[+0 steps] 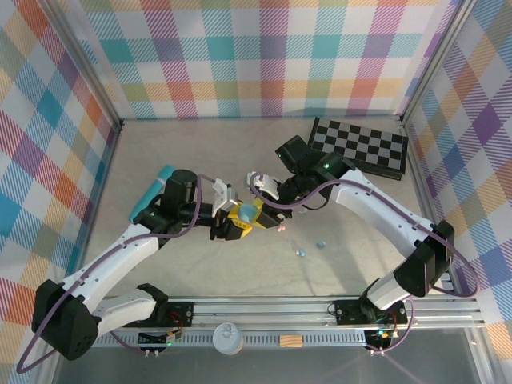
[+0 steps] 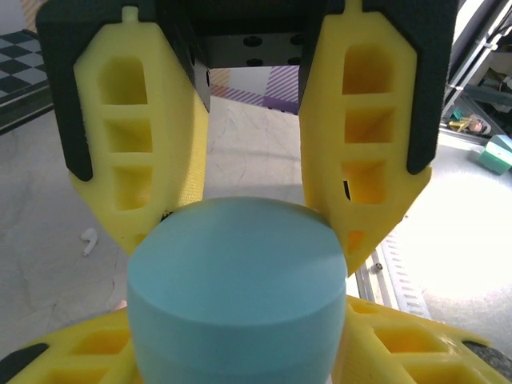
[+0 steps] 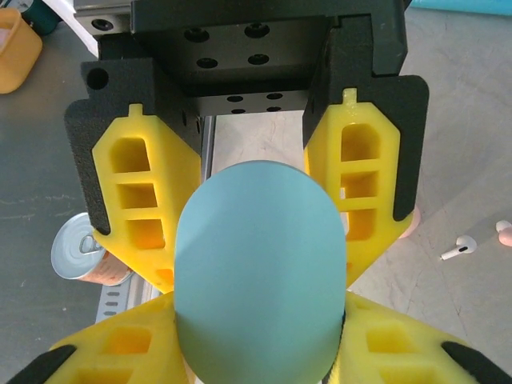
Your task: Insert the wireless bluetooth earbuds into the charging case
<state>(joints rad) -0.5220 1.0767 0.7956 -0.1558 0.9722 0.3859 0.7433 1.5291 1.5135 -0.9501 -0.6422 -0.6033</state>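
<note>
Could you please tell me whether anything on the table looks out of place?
Yes. A pink earbud and two light blue earbuds lie scattered loose on the table, apart from the light blue charging case, which both grippers hold.

Bathing the table from overhead in bright, even, diffuse light, throwing only faint, soft-edged shadows across it. Bowing the enclosure's frame posts slightly outward toward the corners of the top view. Burning out to a white glare patch on the table's right side in the left wrist view. Rendering the pale blue charging case soft and slightly out of focus at close range in both wrist views. Catching a bright glint off the metal can, blurring near the right wrist view's left edge.
</note>
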